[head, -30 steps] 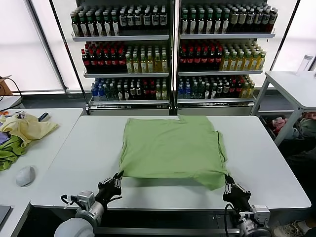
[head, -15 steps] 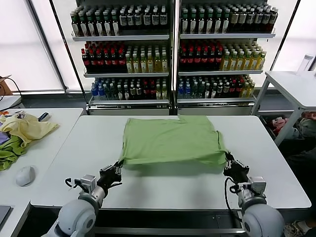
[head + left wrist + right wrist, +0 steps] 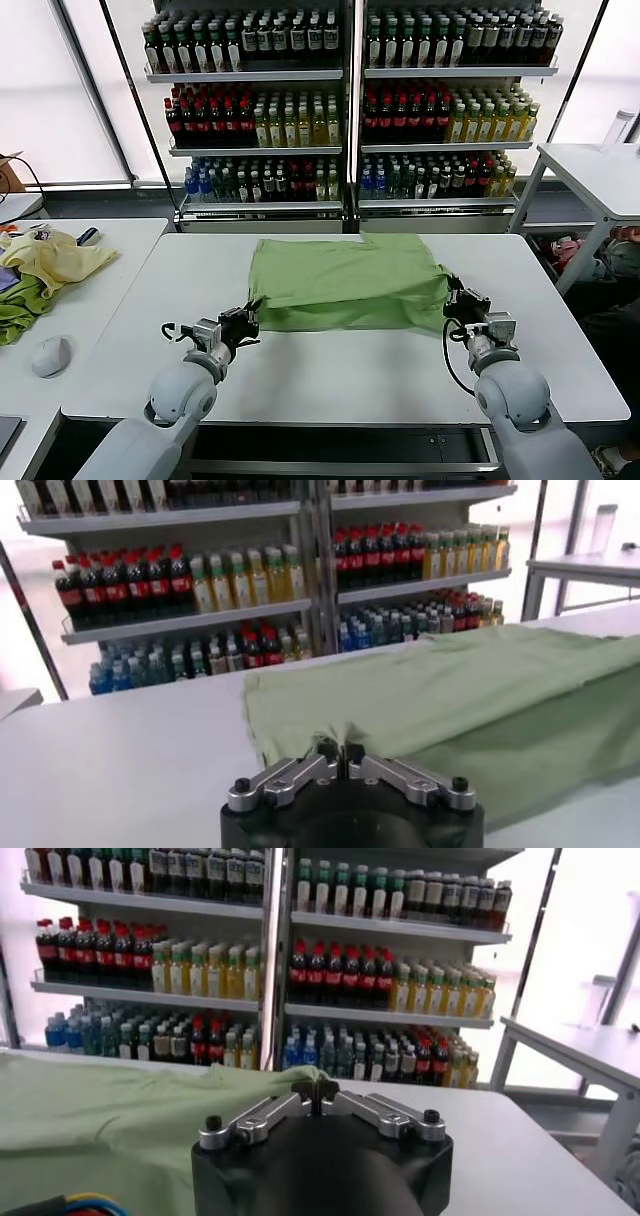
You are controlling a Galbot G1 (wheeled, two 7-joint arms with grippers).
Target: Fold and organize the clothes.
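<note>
Left gripper [image 3: 249, 318] pinch hiding shirt [image 3: 345, 280] corner

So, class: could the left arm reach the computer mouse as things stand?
Probably not right now: the left end effector is shut on the shirt, and the mouse lies on the neighbouring table, well aside.

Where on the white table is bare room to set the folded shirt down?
Bare: the white table strip nearer than the shirt, and both flanks outside the left end effector and right end effector. Crowded: the centre, under the shirt.
</note>
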